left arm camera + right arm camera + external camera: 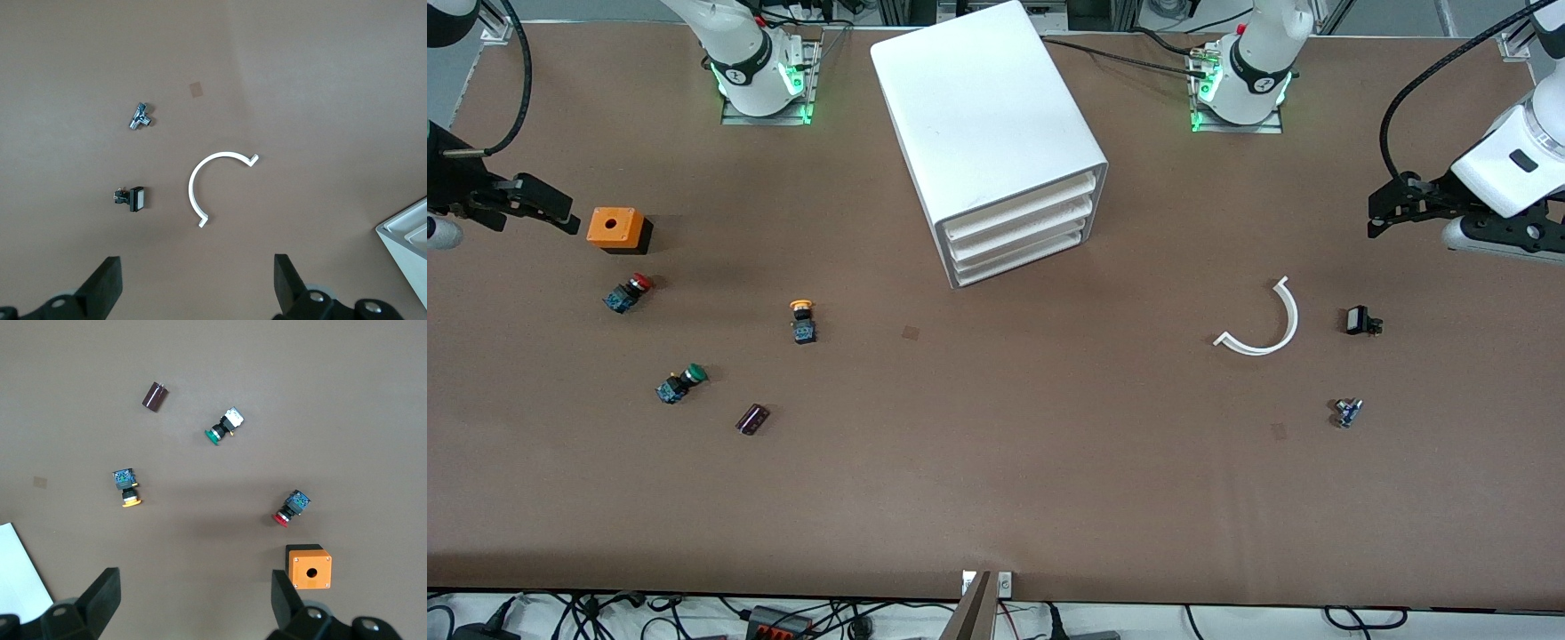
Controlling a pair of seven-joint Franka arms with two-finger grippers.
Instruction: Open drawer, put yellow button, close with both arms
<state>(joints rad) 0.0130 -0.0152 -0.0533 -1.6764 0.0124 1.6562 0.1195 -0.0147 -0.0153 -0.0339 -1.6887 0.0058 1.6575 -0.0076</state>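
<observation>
All three drawers (1021,233) of the white cabinet (987,133) sit pushed in flush, so nothing of the task is begun, and both arms wait high at their own ends of the table. The right gripper (543,206) hangs over the table's right-arm end just beside the orange box (616,228), its jaws spread wide and empty, as the two dark fingers (100,597) in its wrist view show. The left gripper (1392,206) hangs over the left-arm end, above the ground near the white curved piece (1267,324), and its jaws are likewise wide with nothing between them. The yellow button (803,321) lies on its side on the bare table, nearer to the front camera than the cabinet and toward the right arm's end. The red button (629,292) and the green button (681,383) lie nearby with the same black-and-blue bodies, so a pick guided by body shape alone could take the wrong one. The cabinet stands loose and turned at an angle; a pull on one shallow drawer could probably drag the whole box unless the other arm braces it. The drawer fronts are stacked close together, so a finger may catch two at once. The button's round cap could let it roll or slip from a pinch.
</observation>
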